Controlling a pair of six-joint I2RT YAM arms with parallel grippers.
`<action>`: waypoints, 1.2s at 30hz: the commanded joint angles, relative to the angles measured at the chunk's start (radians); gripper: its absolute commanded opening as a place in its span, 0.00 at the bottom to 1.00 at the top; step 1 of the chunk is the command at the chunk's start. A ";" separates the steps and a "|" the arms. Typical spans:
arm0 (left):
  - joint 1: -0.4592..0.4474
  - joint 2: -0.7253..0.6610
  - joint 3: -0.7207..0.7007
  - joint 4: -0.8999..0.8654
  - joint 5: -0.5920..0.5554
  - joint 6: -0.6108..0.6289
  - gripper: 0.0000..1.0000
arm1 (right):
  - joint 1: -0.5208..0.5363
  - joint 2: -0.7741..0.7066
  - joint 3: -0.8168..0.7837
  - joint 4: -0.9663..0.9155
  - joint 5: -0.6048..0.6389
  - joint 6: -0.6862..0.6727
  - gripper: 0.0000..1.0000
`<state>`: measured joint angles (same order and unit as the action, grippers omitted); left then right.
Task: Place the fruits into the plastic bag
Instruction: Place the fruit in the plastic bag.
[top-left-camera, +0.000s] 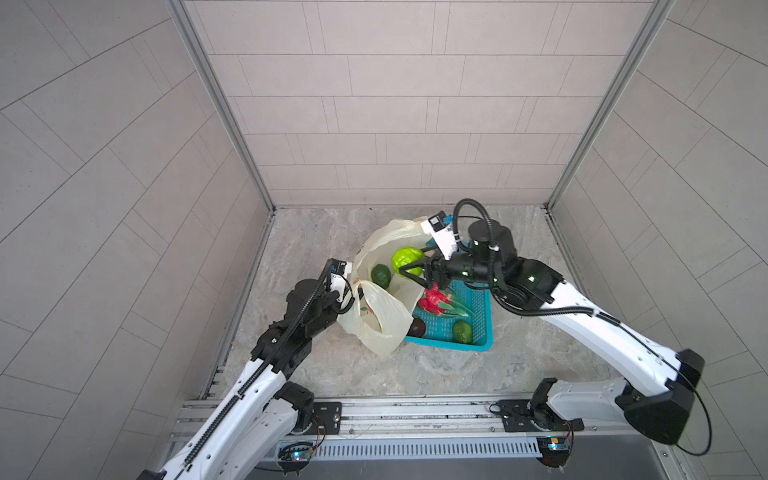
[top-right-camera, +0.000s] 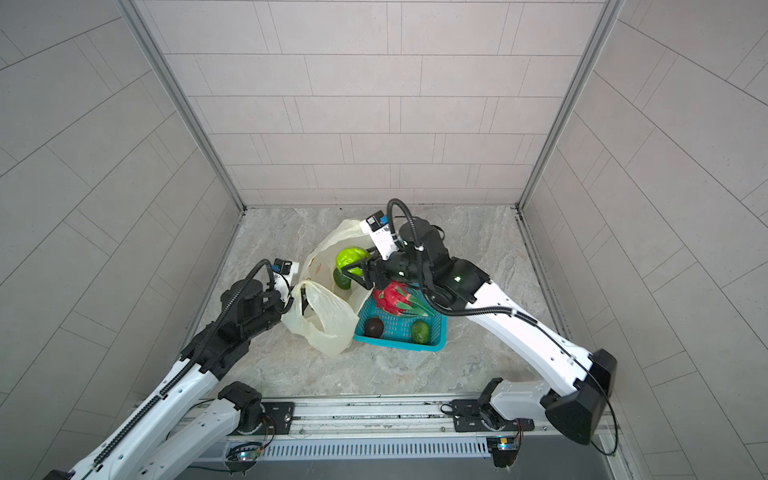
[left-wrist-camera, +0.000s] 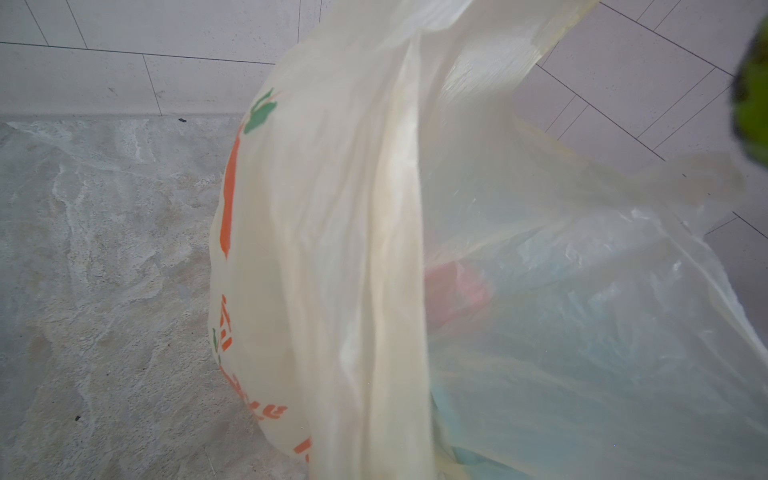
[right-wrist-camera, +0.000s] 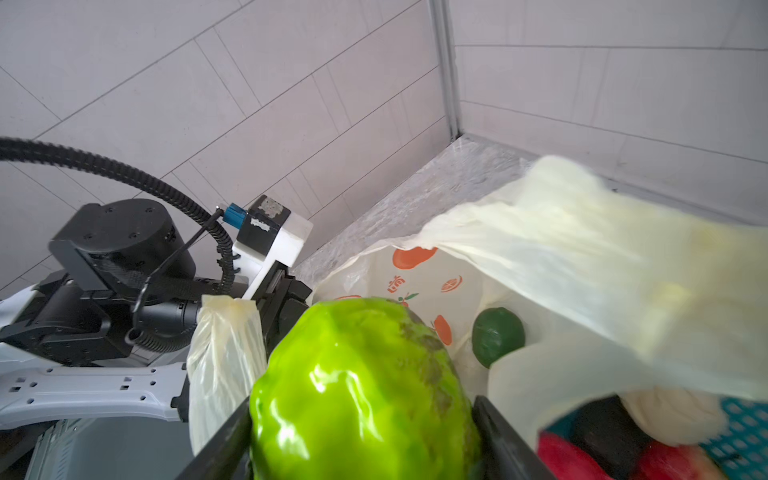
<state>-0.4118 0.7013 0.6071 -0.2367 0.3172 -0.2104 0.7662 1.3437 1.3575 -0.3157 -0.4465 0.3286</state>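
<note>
The plastic bag (top-left-camera: 384, 322) lies with its mouth open beside the basket, pale yellow with orange prints (right-wrist-camera: 415, 255). My left gripper (top-left-camera: 352, 291) is shut on one bag handle (right-wrist-camera: 226, 353) and holds it up; in the left wrist view the bag (left-wrist-camera: 353, 249) hides the jaws. My right gripper (top-left-camera: 410, 262) is shut on a bright green fruit (top-left-camera: 404, 258) (right-wrist-camera: 361, 395), held over the bag's mouth. A dark green fruit (top-left-camera: 381, 275) (right-wrist-camera: 497, 336) lies inside the bag. The dragon fruit (top-left-camera: 434, 301), a dark brown fruit (top-left-camera: 417, 328) and a green fruit (top-left-camera: 462, 331) sit in the basket.
The teal perforated basket (top-left-camera: 482, 328) stands to the right of the bag on the marbled floor (top-left-camera: 415, 370), under my right wrist. Tiled walls close in the back and both sides. A metal rail (top-left-camera: 415, 411) with the arm bases runs along the front edge.
</note>
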 joint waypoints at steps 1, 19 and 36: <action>0.005 -0.027 0.040 0.008 -0.011 0.000 0.00 | 0.027 0.082 0.035 0.068 0.033 0.003 0.24; 0.005 -0.045 0.042 -0.023 -0.076 0.008 0.00 | 0.129 0.348 -0.006 -0.110 0.159 -0.039 0.38; 0.004 -0.036 0.039 -0.025 -0.078 0.008 0.00 | 0.128 0.247 -0.026 -0.115 0.182 -0.078 0.99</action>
<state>-0.4118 0.6674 0.6189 -0.2596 0.2409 -0.2092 0.8940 1.6493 1.3407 -0.4332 -0.2668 0.2768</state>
